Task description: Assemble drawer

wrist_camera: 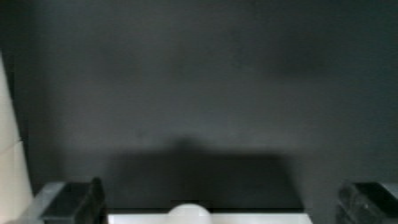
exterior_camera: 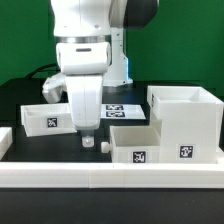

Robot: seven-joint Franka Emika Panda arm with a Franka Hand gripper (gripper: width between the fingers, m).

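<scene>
The tall white casing (exterior_camera: 186,118) stands at the exterior view's right with a tag on its front. A shallow white tray (exterior_camera: 135,146) sits beside it, its small round knob (exterior_camera: 103,143) pointing toward my gripper. A second tray (exterior_camera: 48,118) lies at the exterior view's left. My gripper (exterior_camera: 87,136) hangs low over the dark table, just off the knob. In the wrist view my gripper (wrist_camera: 222,205) is open and empty, with dark fingers (wrist_camera: 71,203) wide apart. The tray's front edge and knob (wrist_camera: 187,213) lie between them.
The marker board (exterior_camera: 122,109) lies flat behind the gripper. A long low white border rail (exterior_camera: 110,178) runs along the table's front. A white strip (wrist_camera: 6,130) shows at the wrist view's edge. The table is black; a green wall stands behind.
</scene>
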